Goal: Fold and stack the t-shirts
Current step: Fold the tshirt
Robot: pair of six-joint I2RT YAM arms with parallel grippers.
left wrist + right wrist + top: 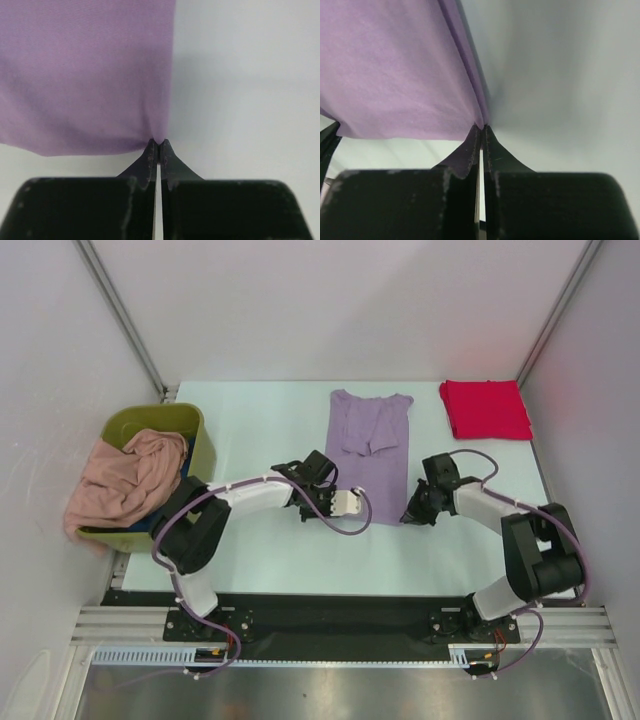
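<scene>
We are pinching a corner of the lavender t-shirt with our right gripper, fingers pressed together, cloth stretching away over the pale table.

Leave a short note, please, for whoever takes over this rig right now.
Left claw: shut on the near left hem corner of the lavender t-shirt.
Right claw: shut on its near right hem corner.
Lavender t-shirt: flat mid-table, sleeves folded in.
Red t-shirt: folded, at the far right of the table.
Pink t-shirt: crumpled over the green bin, on the left.
Done: red folded.
Left: finish folding the lavender, stack it, then do the pink.
</scene>
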